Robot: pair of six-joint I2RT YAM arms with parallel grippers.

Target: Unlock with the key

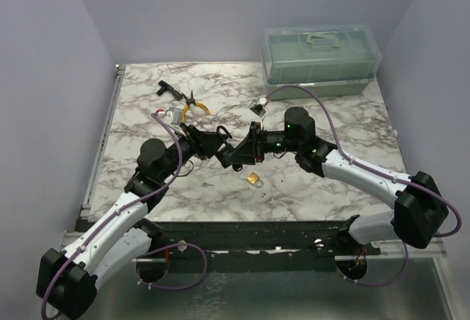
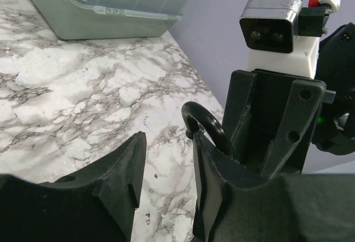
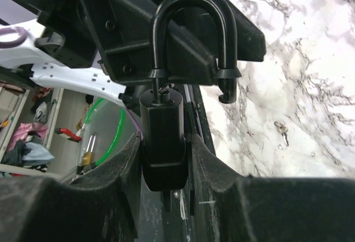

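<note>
My right gripper point(image 3: 164, 161) is shut on the body of a black padlock point(image 3: 163, 134) and holds it above the table. Its shackle point(image 3: 191, 9) stands raised, with one leg free of the body. In the top view the lock point(image 1: 229, 151) hangs between both grippers. My left gripper point(image 2: 166, 170) is open and empty; the shackle point(image 2: 204, 122) lies just outside its right finger point(image 2: 216, 186). A tiny silver key point(image 3: 283, 132) lies on the marble, apart from both grippers; it shows as a small speck in the top view point(image 1: 208, 185).
A small brass padlock point(image 1: 253, 178) lies on the marble table point(image 1: 330, 114) near the front. Yellow-handled pliers point(image 1: 194, 105) and small black bits point(image 1: 164, 85) lie at the back left. A clear lidded box point(image 1: 322, 57) stands at the back right.
</note>
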